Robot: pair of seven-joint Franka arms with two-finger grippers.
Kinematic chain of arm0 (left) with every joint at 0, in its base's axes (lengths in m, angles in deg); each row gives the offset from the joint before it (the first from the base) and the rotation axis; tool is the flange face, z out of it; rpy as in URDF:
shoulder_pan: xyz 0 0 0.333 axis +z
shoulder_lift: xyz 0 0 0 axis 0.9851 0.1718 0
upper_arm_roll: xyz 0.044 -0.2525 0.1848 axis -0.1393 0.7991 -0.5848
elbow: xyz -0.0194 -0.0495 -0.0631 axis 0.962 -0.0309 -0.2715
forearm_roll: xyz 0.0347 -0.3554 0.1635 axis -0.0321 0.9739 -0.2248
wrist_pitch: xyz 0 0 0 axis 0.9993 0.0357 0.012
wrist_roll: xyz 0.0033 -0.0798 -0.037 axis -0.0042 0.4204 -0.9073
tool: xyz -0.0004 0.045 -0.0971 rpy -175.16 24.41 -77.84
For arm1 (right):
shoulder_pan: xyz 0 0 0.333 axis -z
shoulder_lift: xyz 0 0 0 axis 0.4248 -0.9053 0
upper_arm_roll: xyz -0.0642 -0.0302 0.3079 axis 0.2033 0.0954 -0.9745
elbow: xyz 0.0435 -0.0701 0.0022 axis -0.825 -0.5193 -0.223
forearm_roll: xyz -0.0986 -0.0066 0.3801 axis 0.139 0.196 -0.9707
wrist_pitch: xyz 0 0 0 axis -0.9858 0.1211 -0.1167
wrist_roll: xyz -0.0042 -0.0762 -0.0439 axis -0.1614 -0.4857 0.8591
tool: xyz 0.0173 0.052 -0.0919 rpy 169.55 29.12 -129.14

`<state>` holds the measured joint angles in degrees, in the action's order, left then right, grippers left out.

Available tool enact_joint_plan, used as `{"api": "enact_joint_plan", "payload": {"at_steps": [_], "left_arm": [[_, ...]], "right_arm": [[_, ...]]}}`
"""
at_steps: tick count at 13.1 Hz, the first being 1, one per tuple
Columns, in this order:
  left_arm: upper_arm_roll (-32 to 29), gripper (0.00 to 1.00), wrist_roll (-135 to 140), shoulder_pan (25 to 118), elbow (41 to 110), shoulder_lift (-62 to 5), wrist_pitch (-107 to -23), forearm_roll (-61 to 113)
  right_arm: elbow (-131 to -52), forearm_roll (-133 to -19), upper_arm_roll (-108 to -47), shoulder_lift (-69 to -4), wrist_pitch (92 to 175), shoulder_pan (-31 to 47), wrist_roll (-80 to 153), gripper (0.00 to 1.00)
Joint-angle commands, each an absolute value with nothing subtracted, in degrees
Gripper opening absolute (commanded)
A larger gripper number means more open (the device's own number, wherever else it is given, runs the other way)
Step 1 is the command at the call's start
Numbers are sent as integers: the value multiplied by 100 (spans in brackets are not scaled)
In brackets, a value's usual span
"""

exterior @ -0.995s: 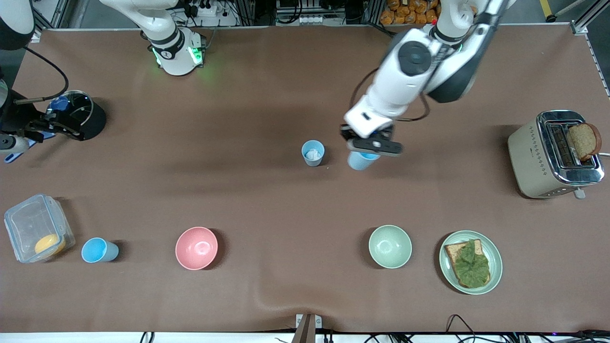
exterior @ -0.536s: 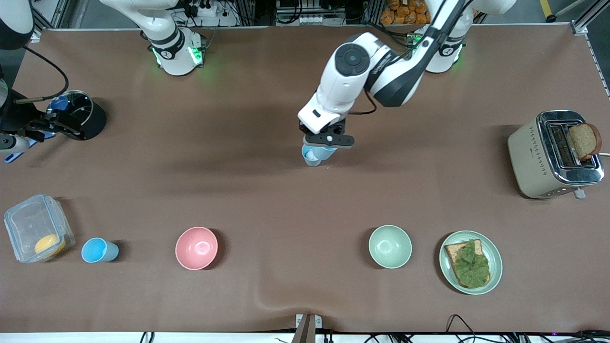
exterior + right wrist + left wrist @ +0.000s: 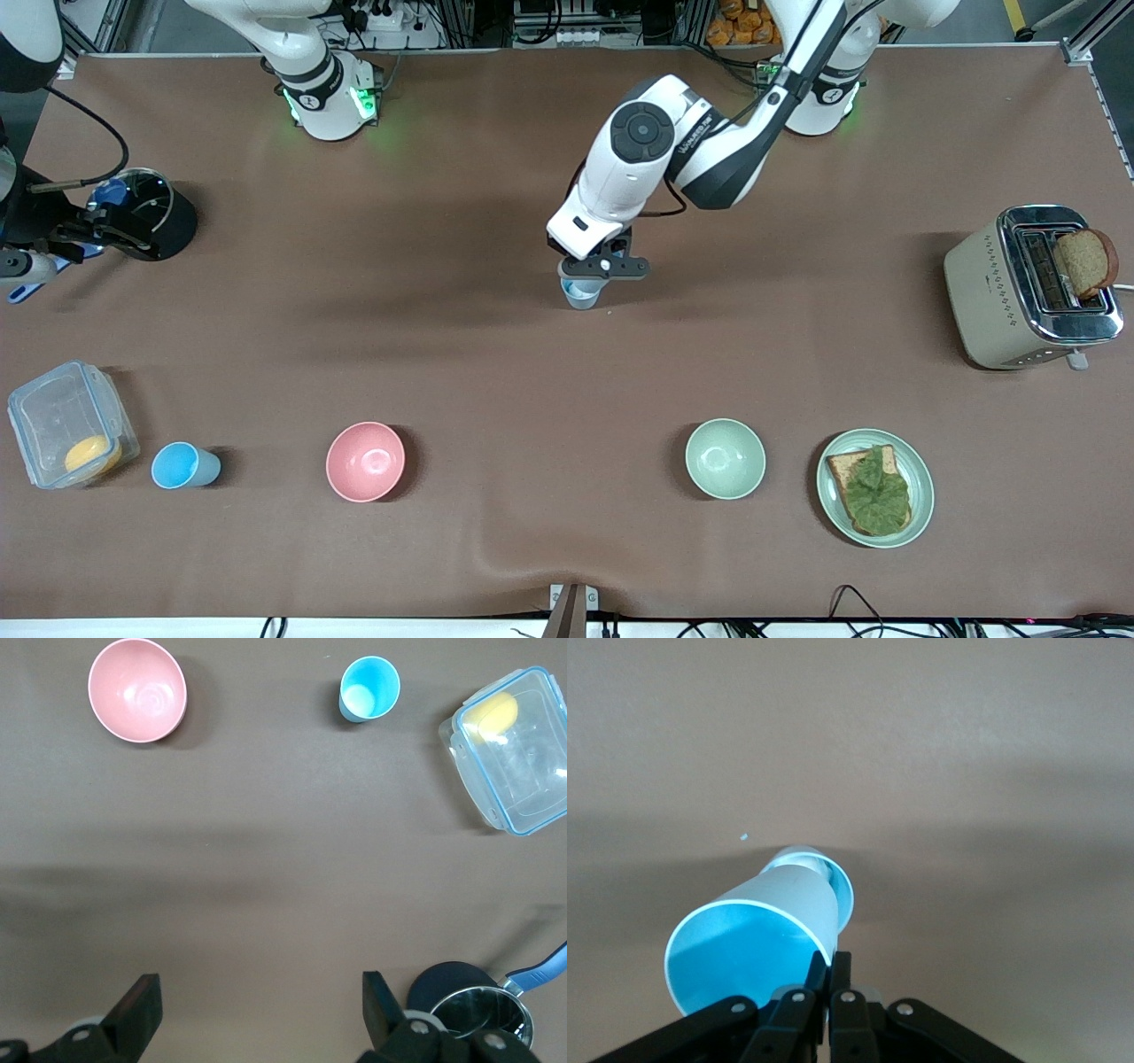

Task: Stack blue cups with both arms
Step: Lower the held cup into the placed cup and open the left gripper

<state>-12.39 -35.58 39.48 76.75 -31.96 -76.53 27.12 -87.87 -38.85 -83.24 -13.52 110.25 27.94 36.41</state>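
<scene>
Over the middle of the table, the left gripper (image 3: 604, 266) holds a blue cup (image 3: 753, 935) by its rim, the fingers (image 3: 818, 973) pinched shut on the wall with one inside and one outside. That held cup hangs tilted directly above a second cup (image 3: 580, 295) standing on the brown table (image 3: 496, 372), its base at the mouth of the lower one; how far it has gone in cannot be told. In the left wrist view the lower cup's rim (image 3: 840, 881) shows just past the held cup's base. A third cup (image 3: 182, 466) stands upright nearer the front camera at the right arm's end of the table, between a clear box (image 3: 66, 434) and a pink bowl (image 3: 365, 461). The right gripper (image 3: 257, 1010) waits high over that end of the table, near a black pot (image 3: 155, 214), with its fingers (image 3: 137, 1014) spread wide and holding nothing. A green bowl (image 3: 725, 458) sits beside a plate (image 3: 921, 496) of toast, and a toaster (image 3: 983, 292) stands at the left arm's end.
</scene>
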Motion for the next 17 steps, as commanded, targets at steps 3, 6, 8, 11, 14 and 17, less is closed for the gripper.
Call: {"api": "enact_joint_plan", "payload": {"at_steps": [3,6,8,11,14,17], "left_arm": [[-1331,0,-3688,3766,7523,-2995,-7564,2831],[-1375,0,-3679,3757,7532,-2986,-7564,2822],[-1375,0,-3679,3757,7532,-2986,-7564,2822],[-1384,0,-3679,3748,7523,-2934,-7573,2831],[-1384,0,-3671,3748,7514,-2846,-7634,2839],[-1481,0,-3671,3678,7514,-2837,-7660,2839]], "right_arm": [[-8623,-3986,-8401,-1421,10905,2883,3685,100],[-8632,-3986,-8401,-1421,10905,2883,3685,100],[-8632,-3986,-8401,-1421,10896,2892,3685,100],[-8632,-3986,-8401,-1421,10896,2883,3685,100],[-8632,-3986,-8401,-1421,10896,2883,3685,100],[-8632,-3986,-8401,-1421,10896,2892,3685,100]]}}
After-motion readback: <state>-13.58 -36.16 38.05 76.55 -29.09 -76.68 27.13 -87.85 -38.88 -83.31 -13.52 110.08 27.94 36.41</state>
